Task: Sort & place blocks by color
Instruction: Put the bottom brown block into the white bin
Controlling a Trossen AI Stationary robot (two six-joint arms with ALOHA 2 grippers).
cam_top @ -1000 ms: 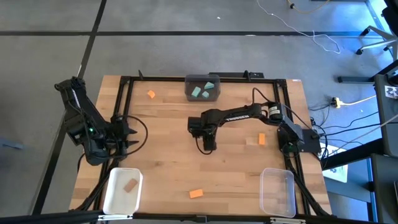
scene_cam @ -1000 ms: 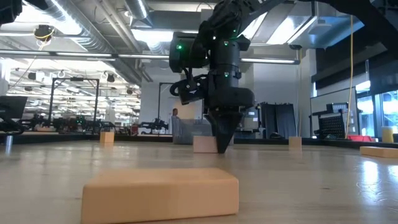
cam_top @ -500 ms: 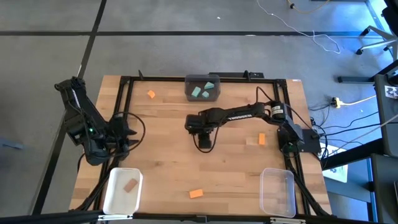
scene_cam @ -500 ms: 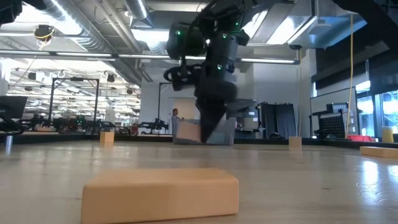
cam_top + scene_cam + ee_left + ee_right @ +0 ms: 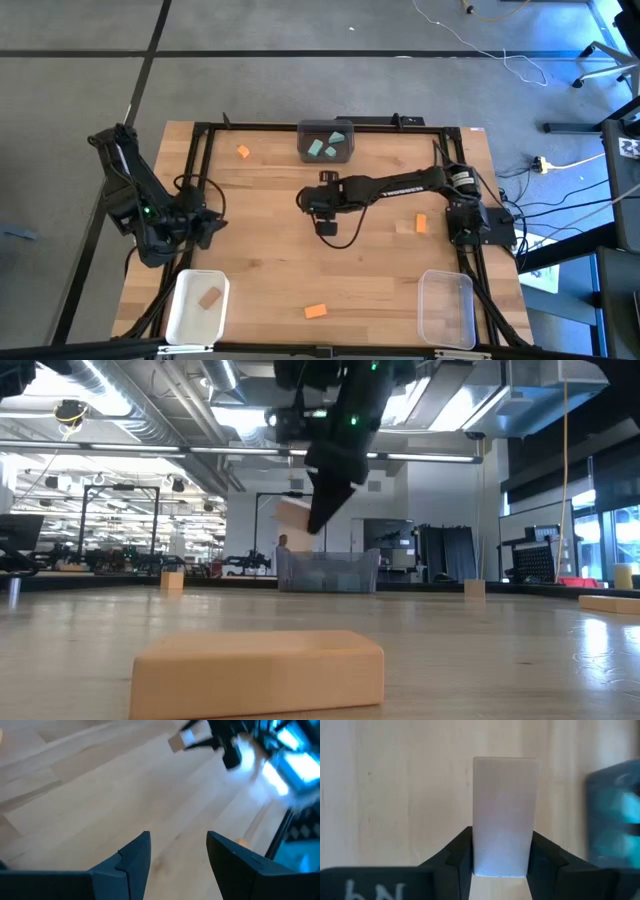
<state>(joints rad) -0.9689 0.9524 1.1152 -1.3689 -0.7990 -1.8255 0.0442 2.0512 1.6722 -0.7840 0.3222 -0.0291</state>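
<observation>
Your right pincer (image 5: 325,222) holds the tan block (image 5: 505,815) above the desk (image 5: 260,250); the white bin (image 5: 195,305) lies lower left; left pincer (image 5: 177,852) is half-open, empty.

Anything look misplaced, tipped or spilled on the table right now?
Nothing stands out. The right pincer holds a tan block squarely above the table; loose orange blocks lie flat, the teal ones sit in the dark bin.

Right arm's stretched way out over the middle of the table with its right gripper (image 5: 501,865) lifted and clamped on a pale tan block (image 5: 504,812), left gripper (image 5: 177,852) sitting parted by the table's left edge.
</observation>
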